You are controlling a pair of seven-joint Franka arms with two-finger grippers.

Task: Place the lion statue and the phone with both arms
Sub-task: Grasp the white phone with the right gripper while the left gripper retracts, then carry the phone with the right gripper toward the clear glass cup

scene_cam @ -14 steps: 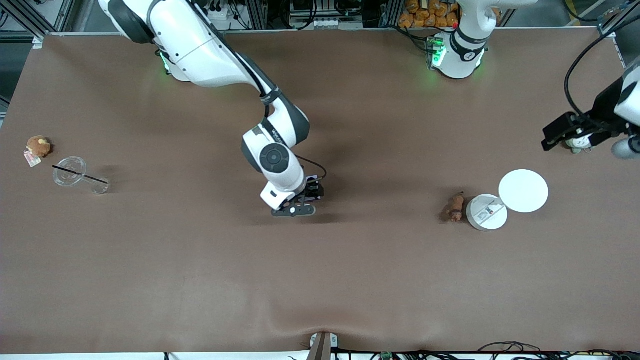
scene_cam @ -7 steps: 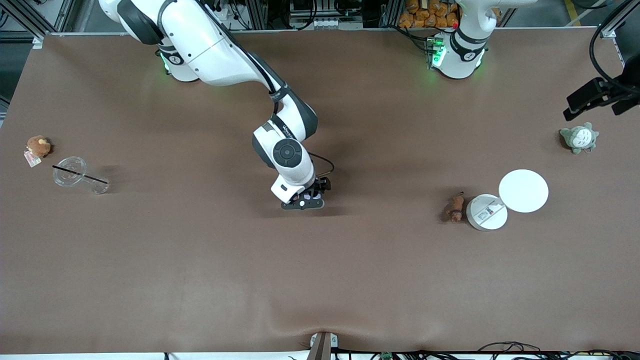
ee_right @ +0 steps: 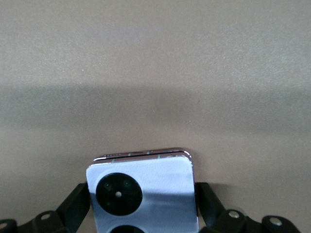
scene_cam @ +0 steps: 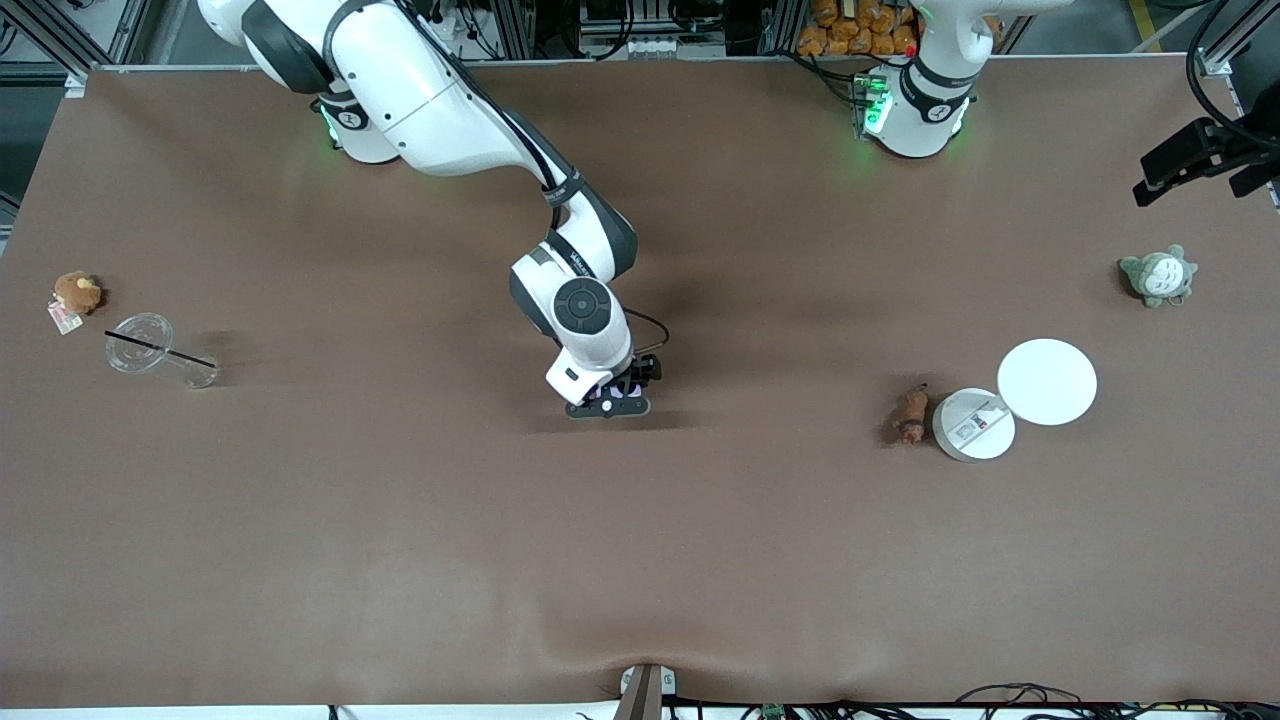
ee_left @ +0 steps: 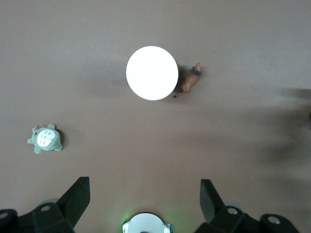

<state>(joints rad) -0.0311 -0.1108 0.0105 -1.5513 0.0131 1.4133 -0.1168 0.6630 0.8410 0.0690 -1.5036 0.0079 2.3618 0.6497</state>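
Open around the phone (ee_right: pixel 142 191), hidden from the front, the right claw (scene_cam: pixel 610 402) nears mid-table; left claw (ee_left: pixel 144 204) released.

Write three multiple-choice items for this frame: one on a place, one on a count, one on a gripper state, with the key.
1. Where is the lion statue?
A. beside the white disc with a label
B. in the clear cup
C. in the left gripper

2. How many plush toys lie on the table?
A. one
B. two
C. four

3. What is the right gripper doing?
A. hanging shut and empty
B. open around the phone
C. holding a disc

Key: 1 A, the statue lies on the cloth next to that disc. 2 B, a brown plush and a grey-green plush. 3 B, the right wrist view shows the fingers open at the phone's sides. The left gripper waits, open.
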